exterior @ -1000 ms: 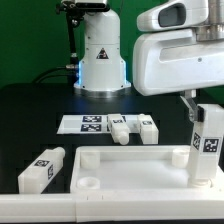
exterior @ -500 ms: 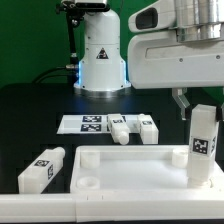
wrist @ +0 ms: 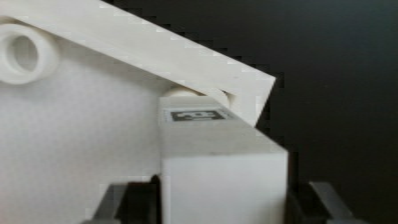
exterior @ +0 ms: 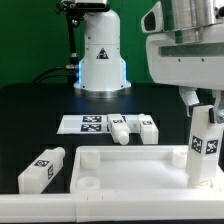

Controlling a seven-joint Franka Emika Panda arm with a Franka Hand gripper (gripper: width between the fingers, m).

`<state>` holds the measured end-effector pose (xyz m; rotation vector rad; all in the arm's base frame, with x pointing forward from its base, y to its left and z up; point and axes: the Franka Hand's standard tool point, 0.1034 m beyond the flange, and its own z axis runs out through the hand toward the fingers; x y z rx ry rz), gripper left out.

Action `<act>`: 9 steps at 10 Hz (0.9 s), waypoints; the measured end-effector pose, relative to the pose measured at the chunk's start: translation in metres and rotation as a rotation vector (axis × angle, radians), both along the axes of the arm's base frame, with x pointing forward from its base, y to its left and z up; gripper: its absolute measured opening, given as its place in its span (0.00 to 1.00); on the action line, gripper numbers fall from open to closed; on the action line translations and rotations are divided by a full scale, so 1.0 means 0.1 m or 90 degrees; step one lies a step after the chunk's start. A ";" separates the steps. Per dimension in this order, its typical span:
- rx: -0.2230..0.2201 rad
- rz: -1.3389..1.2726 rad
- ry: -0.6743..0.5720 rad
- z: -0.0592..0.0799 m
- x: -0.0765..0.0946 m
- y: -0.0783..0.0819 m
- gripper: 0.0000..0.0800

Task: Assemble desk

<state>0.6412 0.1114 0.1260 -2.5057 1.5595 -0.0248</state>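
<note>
**Leg held upright at tabletop corner**

The white tabletop point(exterior: 130, 172) lies flat at the near edge of the black worktop point(exterior: 30, 120), raised rim up. One round socket point(exterior: 88, 184) shows at its near corner on the exterior view's left.

An upright leg point(exterior: 205, 150) stands at the tabletop's corner on the exterior view's right, with its tag facing the camera. In the wrist view the leg's lower end point(wrist: 222, 165) meets the tabletop right at that corner, beside the rim. Cannot tell if it is seated in a socket.

The hand point(exterior: 203, 108) is clamped on the upright leg's top end. The dark fingers point(wrist: 128, 200) sit one on each side of the leg.

A loose leg point(exterior: 42, 169) lies on the worktop just beside the tabletop, on the exterior view's left. Two more legs point(exterior: 120, 129) point(exterior: 148, 128) lie side by side farther back, at the marker board point(exterior: 88, 123). Their ends look to overlap its edge.

The white robot base point(exterior: 100, 55) stands at the far side, well apart from the parts.
</note>
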 end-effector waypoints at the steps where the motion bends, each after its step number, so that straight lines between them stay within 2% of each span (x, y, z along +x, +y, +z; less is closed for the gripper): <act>1: -0.010 0.052 -0.008 0.00 0.00 0.00 0.43; 2: -0.031 0.201 -0.031 0.01 0.01 0.00 0.68; 3: -0.044 0.317 -0.049 0.02 0.02 0.02 0.68; 4: -0.050 0.384 -0.056 0.01 0.01 0.02 0.77; 5: -0.052 0.395 -0.059 0.01 0.01 0.02 0.80; 7: -0.076 0.554 -0.079 0.00 0.01 -0.01 0.81; 8: -0.103 0.723 -0.085 -0.03 -0.01 -0.05 0.81; 9: -0.101 0.776 -0.080 -0.05 0.00 -0.04 0.81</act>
